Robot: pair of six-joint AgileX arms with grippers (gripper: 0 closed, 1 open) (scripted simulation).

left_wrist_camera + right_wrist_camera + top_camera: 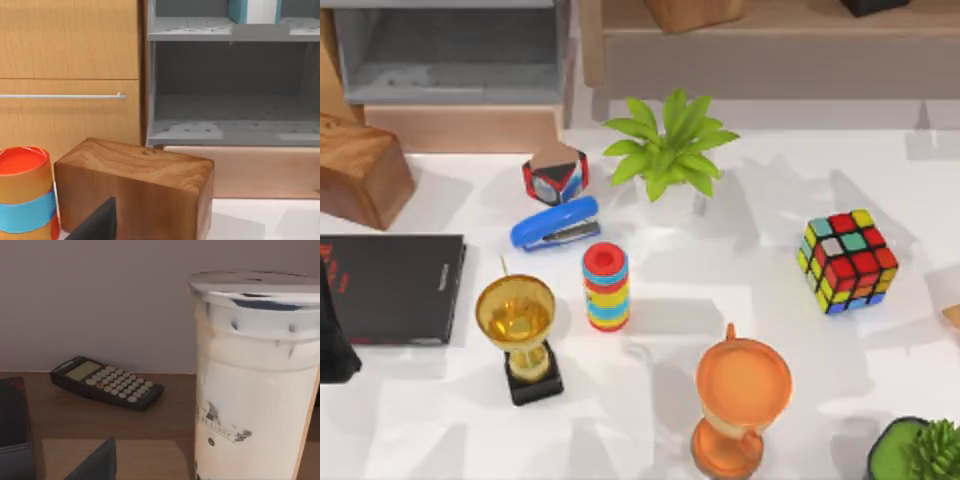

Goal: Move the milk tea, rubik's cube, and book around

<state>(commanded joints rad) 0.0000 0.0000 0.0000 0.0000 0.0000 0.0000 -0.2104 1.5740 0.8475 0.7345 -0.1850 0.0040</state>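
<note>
**Cube sits right, cup close to right wrist**

Left hand (335, 340) at the frame's left edge, grip unreadable. The book (254, 11) lies flat on the bench. The cube (847, 261) rests on the bench, right of centre. The milk tea (255, 375) looms before the right wrist camera.

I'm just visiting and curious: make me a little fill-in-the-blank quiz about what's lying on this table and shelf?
1. The rubik's cube sits on the table's ____ side.
2. The blue stapler lies just in front of the small red-blue-black ____.
3. In the right wrist view, a dark ____ lies on the wooden surface beyond the white cup.
4. The gold trophy stands on a ____ base.

Missing words: right; block; calculator; black
</note>
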